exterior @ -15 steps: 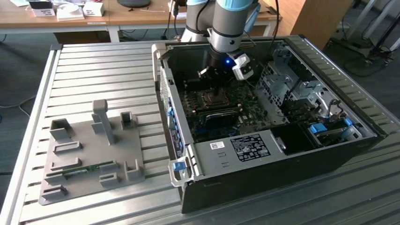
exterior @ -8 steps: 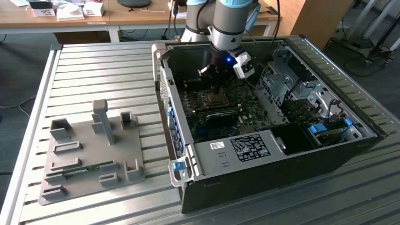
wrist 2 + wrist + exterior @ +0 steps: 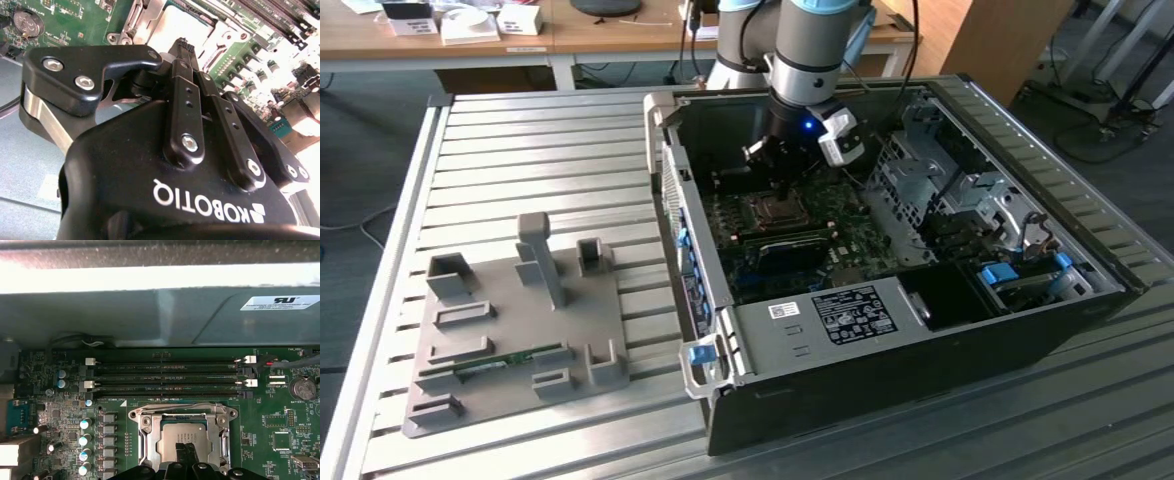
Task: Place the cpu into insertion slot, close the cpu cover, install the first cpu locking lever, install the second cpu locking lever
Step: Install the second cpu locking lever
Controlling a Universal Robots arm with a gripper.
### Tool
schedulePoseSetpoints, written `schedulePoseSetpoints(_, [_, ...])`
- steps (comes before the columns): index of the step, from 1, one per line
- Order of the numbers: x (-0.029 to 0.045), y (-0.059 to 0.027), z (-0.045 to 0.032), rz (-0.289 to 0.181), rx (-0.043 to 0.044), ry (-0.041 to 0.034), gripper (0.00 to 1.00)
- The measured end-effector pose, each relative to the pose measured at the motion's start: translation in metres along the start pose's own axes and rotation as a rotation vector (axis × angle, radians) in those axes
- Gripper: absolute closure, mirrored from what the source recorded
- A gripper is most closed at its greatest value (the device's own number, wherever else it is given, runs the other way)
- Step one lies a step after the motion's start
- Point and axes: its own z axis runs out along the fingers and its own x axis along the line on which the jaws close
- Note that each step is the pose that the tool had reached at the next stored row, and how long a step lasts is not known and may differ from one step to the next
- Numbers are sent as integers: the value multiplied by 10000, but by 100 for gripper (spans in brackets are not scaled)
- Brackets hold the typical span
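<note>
Inside the open black computer case [image 3: 881, 390], my gripper [image 3: 778, 182] hangs straight down over the insertion slot [image 3: 782, 210]. In the first wrist view the slot [image 3: 136, 416] is a square socket with a silvery rim. The cpu [image 3: 181, 430] lies flat in it, greyish-gold. The cpu cover [image 3: 149, 436] lies down around the cpu as a silvery frame. My gripper [image 3: 186, 449] has its two dark fingers pressed together, tips over the cpu's edge, holding nothing. In the second wrist view the fingers [image 3: 186, 100] run side by side toward the cover [image 3: 150, 22].
Long memory slots [image 3: 165, 375] run beside the socket, with a case wall [image 3: 150, 315] behind them. Drive cages [image 3: 961, 190] stand on the exterior view's right. A grey fixture plate [image 3: 507, 320] carrying a green memory stick [image 3: 494, 362] lies on the slatted table [image 3: 520, 150].
</note>
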Motion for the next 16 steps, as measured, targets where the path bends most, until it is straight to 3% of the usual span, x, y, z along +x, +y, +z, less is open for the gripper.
schedulePoseSetpoints(8, [0,1,-16,0,3,1,89])
schedulePoseSetpoints(16, [-5,6,-105,0,0,0,89])
